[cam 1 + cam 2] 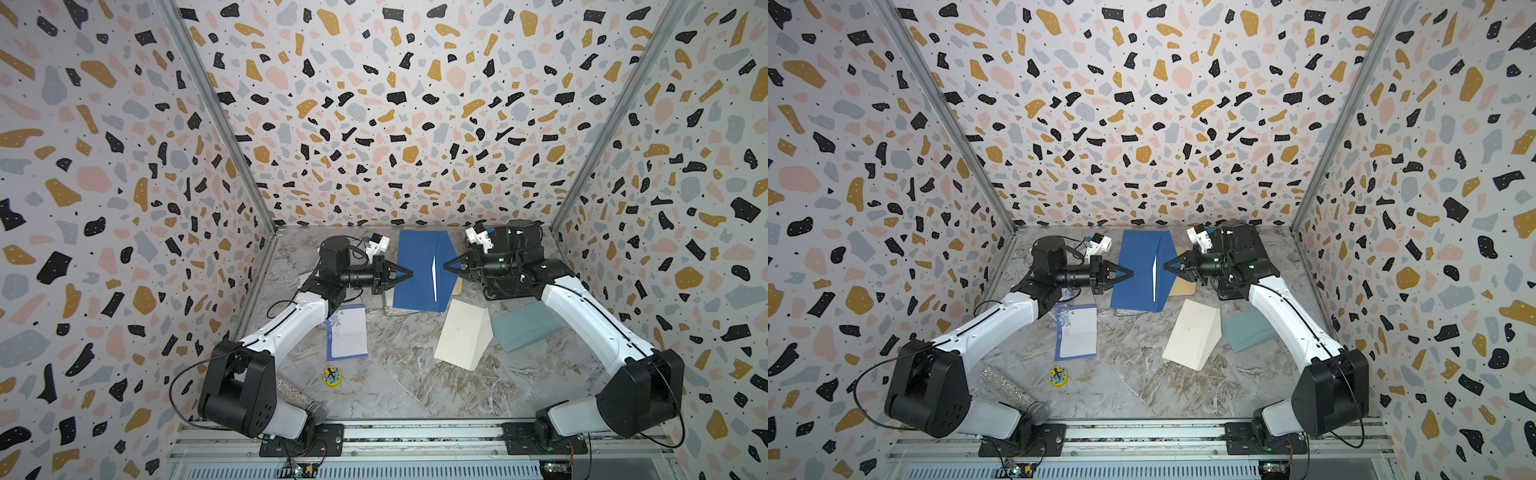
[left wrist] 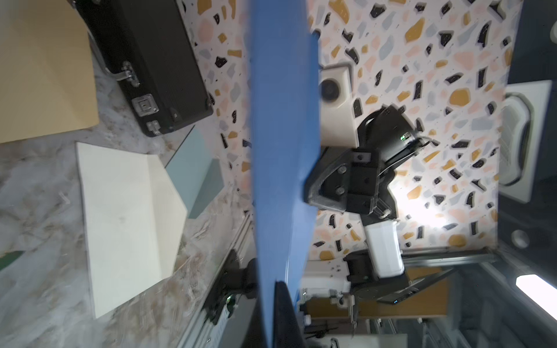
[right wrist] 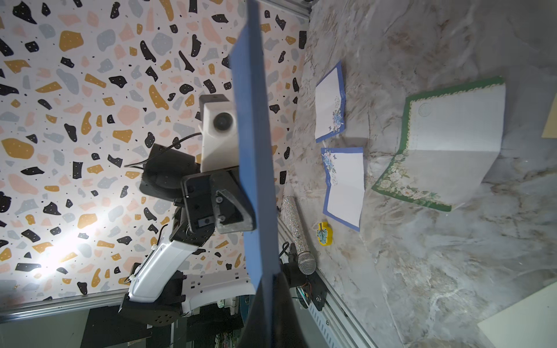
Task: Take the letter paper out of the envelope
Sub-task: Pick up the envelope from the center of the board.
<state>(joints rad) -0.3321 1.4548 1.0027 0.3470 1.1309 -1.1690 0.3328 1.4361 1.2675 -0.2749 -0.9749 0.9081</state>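
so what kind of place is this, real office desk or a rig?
Most likely an enclosed robot test cell. Terrazzo-print panels box in a marble-look tabletop. The left arm and right arm are mounted on an aluminium rail. The stationery, such as the blue envelope, looks staged.

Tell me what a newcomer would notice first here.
The large blue paper envelope, pinched between the left hand and the right hand above the far middle of the marbled table, with a thin white paper edge showing at its opening. Next, the cream envelope lying flap-open near the right arm.
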